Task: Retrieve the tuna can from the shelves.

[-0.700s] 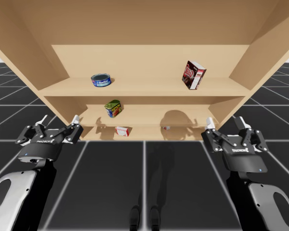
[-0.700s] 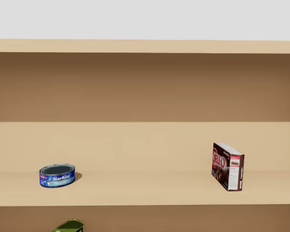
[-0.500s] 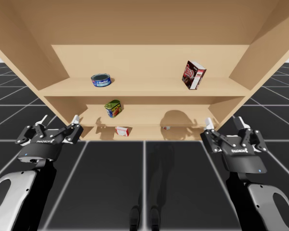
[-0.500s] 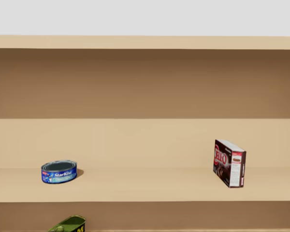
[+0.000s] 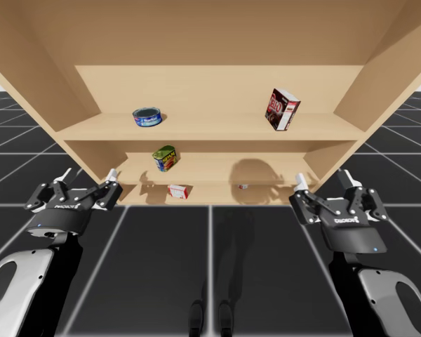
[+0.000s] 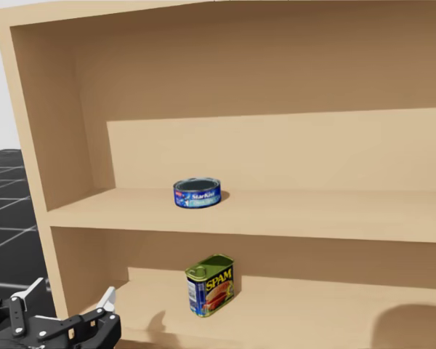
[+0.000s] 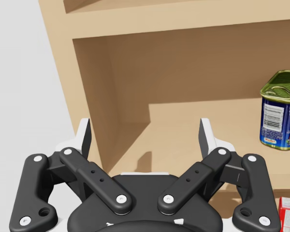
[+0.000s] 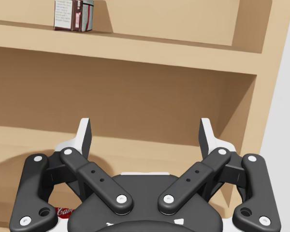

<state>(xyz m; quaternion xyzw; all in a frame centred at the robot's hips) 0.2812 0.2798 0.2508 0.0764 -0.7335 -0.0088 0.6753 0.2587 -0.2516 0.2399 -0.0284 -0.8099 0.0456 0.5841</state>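
Note:
The tuna can [image 5: 146, 117] is a flat blue round can on the upper shelf board [image 5: 217, 130], towards its left end; the head view has the tuna can [image 6: 197, 193] upright with its lid up. My left gripper [image 5: 88, 175] hangs open in front of the shelf unit's lower left corner, well below the can and left of it. In the head view the left gripper [image 6: 69, 294] is at the bottom left. My left gripper [image 7: 145, 133] holds nothing. My right gripper [image 5: 323, 179] is open by the lower right corner; the right gripper [image 8: 145, 130] is also empty.
A green and blue rectangular tin [image 5: 165, 158] stands on the middle shelf under the tuna can. A dark red box [image 5: 282, 109] stands at the upper shelf's right. A small red and white box [image 5: 177, 191] and a small red item [image 5: 243, 186] lie on the bottom level.
My head has turned left and down, bringing the left shelf wall, the tin and my left gripper into sight. My right gripper has drifted slightly left.

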